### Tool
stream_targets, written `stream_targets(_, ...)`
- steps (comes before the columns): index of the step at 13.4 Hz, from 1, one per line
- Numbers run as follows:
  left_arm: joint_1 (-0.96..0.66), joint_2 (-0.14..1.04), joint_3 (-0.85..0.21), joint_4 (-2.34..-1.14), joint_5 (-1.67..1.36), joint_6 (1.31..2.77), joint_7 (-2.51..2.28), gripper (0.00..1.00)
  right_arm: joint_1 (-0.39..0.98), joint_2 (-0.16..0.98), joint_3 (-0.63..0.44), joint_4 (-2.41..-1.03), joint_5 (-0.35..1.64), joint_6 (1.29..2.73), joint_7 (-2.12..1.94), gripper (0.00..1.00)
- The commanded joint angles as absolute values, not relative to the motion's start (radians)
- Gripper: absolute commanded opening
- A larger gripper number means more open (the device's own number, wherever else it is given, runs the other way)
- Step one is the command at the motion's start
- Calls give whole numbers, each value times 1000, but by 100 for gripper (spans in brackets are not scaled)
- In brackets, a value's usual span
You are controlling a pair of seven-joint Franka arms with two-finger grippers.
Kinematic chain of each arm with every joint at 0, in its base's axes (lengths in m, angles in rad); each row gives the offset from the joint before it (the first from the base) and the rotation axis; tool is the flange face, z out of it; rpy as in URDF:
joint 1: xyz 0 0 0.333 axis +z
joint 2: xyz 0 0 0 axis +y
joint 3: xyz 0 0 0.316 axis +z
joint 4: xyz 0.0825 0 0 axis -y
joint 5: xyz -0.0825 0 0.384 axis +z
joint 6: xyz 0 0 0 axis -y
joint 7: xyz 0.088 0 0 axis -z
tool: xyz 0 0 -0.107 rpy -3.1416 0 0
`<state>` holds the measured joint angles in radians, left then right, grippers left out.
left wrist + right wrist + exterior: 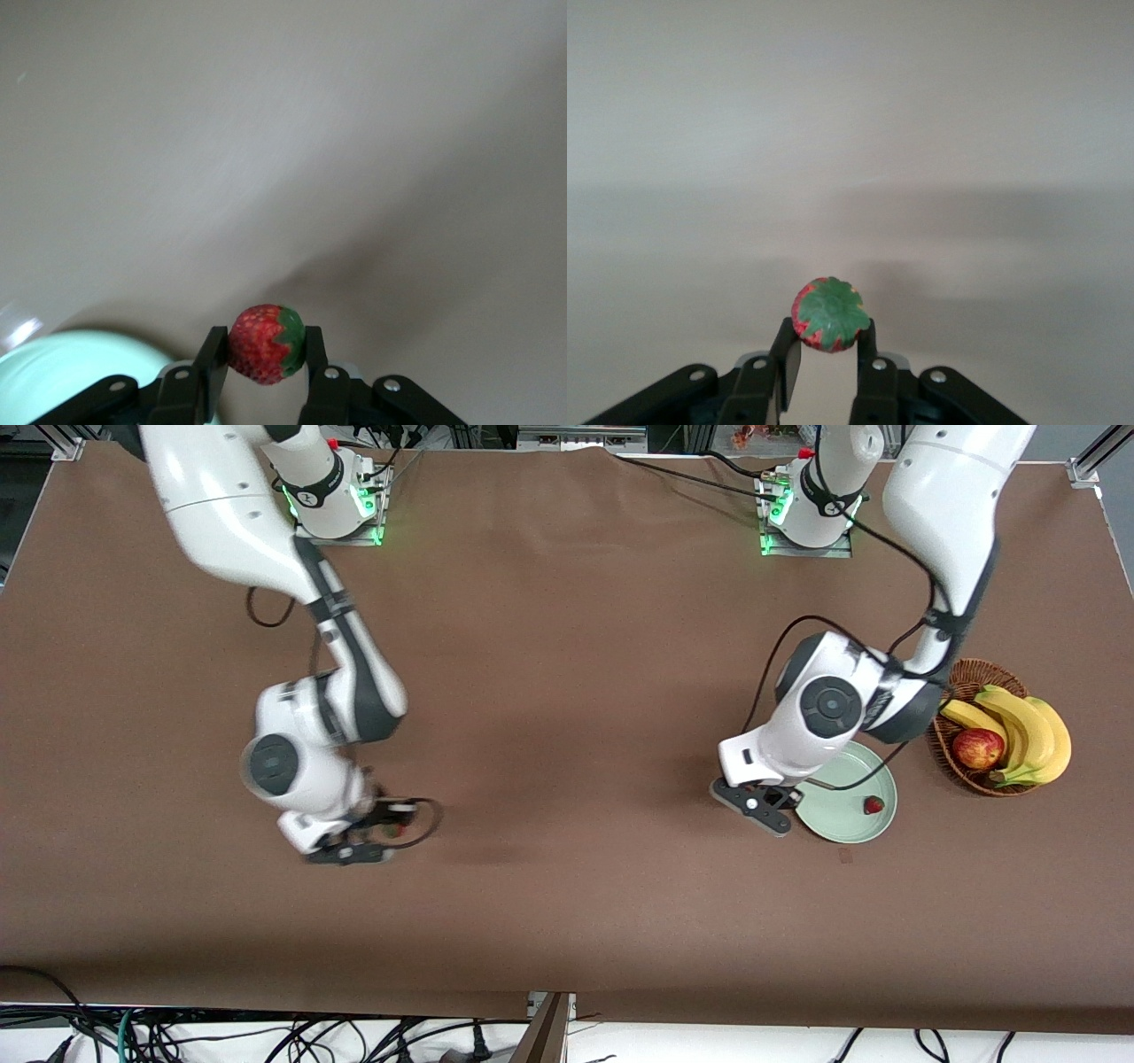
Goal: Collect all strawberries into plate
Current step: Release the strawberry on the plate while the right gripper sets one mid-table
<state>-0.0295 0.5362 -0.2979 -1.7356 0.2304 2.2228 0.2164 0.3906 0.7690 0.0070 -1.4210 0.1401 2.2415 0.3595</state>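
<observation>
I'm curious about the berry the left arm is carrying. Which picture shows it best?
The left wrist view: the strawberry fills the gap between the left hand's fingers, red flesh and green cap clear. In the front view the arm hides it beside the plate. The right wrist view shows another strawberry instead.

The left arm is reaching down from its base, elbow bent, its gripper pointing low and pinching a strawberry between its two fingers. The right arm is bending down likewise, its gripper squeezing another strawberry, leafy cap facing the wrist camera, just above the tabletop.
</observation>
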Motion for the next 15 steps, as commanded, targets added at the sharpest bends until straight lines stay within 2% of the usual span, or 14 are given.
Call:
stream_targets(1, 90, 505, -310, -1773, 236, 2169, 491, 0, 487, 856, 57, -1275, 147, 2247, 605, 12)
stream_targets(4, 191, 515, -310, -1828, 238, 2198, 671, 0, 638, 926, 74, -1216, 147, 2412, 880, 12)
stream_targets(5, 208, 518, -310, -1863, 238, 2257, 711, 0, 693, 943, 74, -1213, 146, 2459, 949, 13)
stream_targets(6, 213, 518, -310, -1911, 236, 2331, 713, 5, 737, 957, 72, -1213, 144, 2511, 1009, 14)
stream_targets(7, 216, 518, -310, -1943, 236, 2385, 712, 20, 780, 975, 71, -1213, 144, 2558, 1055, 14)
stream_targets(8, 218, 520, -308, -1951, 236, 2404, 712, 54, 825, 998, 66, -1204, 140, 2609, 1107, 14)
stream_targets(9, 215, 520, -308, -1950, 238, 2407, 716, 100, 859, 1018, 63, -1197, 137, 2664, 1165, 22)
stream_targets(10, 216, 515, -310, -1948, 238, 2404, 721, 100, 886, 1035, 60, -1192, 133, 2722, 1222, 31)
stream_targets(11, 216, 506, -314, -1947, 238, 2396, 712, 100, 909, 1037, 46, -1193, 133, 2747, 1261, 46)
stream_targets(12, 218, 488, -324, -1945, 236, 2388, 701, 100, 920, 1028, 28, -1193, 133, 2744, 1281, 65)
stream_targets(13, 218, 464, -327, -1939, 233, 2343, 683, 100, 911, 1005, 25, -1193, 136, 2732, 1279, 76)
stream_targets(15, 218, 425, -350, -1921, 154, 2248, 611, 100, 870, 947, 15, -1198, 129, 2587, 1263, 85)
